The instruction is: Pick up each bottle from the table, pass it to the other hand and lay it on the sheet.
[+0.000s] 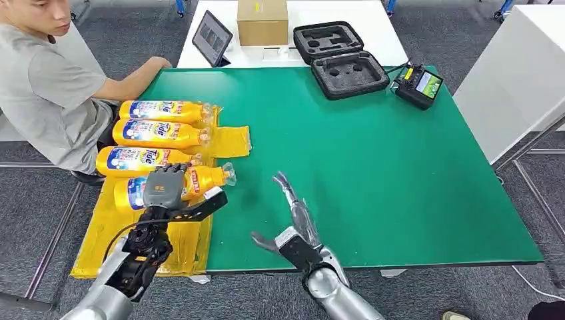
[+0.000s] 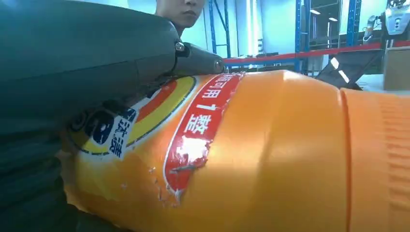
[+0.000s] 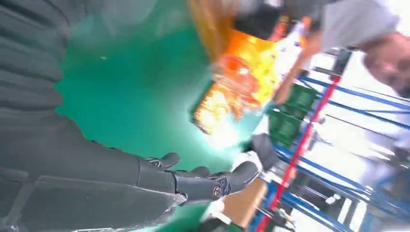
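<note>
Gripping bottle (image 1: 200,181) — left hand (image 1: 163,187)

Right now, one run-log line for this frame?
left hand: grips fourth bottle over yellow sheet | right hand: open above green table | three bottles lying on sheet

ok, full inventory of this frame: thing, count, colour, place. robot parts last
bottles: four, orange with blue labels, three lying side by side on the sheet at the table's left; the nearest one is held above it by the left hand
sheet: one, yellow, draped over the table's left edge
table: one, green top
foam case: one, black, open, far side
controller: one, black with a lit screen, far right corner
tablet: one, dark, propped on the white table behind
cardboard box: one, brown, same white table
person: one, grey shirt, seated at left
left hand: grips the nearest bottle
right hand: open above the table
</note>
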`<state>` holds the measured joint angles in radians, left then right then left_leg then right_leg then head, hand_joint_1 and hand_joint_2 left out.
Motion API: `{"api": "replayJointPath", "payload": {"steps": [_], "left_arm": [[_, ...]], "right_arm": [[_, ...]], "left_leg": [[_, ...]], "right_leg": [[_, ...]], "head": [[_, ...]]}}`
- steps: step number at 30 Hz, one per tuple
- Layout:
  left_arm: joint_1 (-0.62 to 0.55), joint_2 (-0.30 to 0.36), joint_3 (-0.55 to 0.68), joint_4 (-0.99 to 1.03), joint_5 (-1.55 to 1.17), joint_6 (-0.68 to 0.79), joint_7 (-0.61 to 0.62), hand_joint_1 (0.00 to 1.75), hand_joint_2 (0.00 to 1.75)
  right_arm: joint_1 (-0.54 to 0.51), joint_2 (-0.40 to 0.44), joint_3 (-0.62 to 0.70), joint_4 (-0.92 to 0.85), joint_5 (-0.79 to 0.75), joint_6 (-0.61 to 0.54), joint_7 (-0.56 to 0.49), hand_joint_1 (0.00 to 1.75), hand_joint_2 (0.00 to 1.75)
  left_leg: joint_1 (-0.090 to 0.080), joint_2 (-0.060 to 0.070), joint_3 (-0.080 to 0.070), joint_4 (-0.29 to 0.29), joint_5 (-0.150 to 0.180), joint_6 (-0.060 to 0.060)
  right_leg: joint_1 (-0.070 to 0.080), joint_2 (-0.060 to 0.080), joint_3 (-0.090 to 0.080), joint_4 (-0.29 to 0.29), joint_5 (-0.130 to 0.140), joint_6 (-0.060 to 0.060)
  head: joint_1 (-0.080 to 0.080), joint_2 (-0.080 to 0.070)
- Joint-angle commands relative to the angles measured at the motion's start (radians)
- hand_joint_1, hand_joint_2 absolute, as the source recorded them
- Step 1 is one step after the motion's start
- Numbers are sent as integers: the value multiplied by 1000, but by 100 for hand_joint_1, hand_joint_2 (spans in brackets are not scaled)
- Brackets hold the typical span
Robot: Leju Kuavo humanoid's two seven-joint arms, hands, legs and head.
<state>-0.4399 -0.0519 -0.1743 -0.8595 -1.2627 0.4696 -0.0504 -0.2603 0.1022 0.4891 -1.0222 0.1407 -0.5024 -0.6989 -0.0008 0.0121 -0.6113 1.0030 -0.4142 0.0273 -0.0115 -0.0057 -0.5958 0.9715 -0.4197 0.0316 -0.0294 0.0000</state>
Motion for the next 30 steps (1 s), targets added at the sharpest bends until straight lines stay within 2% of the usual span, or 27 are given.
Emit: {"api": "replayJointPath", "payload": {"steps": [1,7,12,16,30], "left_arm": [[-64,4,-5,115,19,-26,-27,175,175],[-69,6,-6,137,33,-65,-45,175,175],[-78,30,-7,165,91,-168,-120,175,175],[-73,59,5,160,90,-137,-89,175,175],[-65,56,8,165,83,-127,-69,175,175]], "right_arm": [[40,-32,-4,-164,-3,-13,1,0,175],[47,-37,-16,-168,-12,-12,1,0,175],[59,-45,-27,-197,-20,-20,1,0,175],[66,-51,-38,-237,-25,-27,1,0,175],[69,-51,-34,-244,-17,-27,1,0,175]], "left_leg": [[0,-2,2,0,-1,-1],[1,-2,2,0,-1,-1],[1,-2,2,0,-1,-1],[0,-1,2,0,-1,-1],[1,-1,4,0,-2,-1]], "right_leg": [[0,-1,2,0,-1,-1],[0,-1,2,0,-1,-1],[1,-1,3,0,-1,-1],[0,0,2,0,-1,-1],[1,1,4,0,-1,-1]], "head": [[0,0],[0,0],[0,0],[0,0],[0,0]]}}
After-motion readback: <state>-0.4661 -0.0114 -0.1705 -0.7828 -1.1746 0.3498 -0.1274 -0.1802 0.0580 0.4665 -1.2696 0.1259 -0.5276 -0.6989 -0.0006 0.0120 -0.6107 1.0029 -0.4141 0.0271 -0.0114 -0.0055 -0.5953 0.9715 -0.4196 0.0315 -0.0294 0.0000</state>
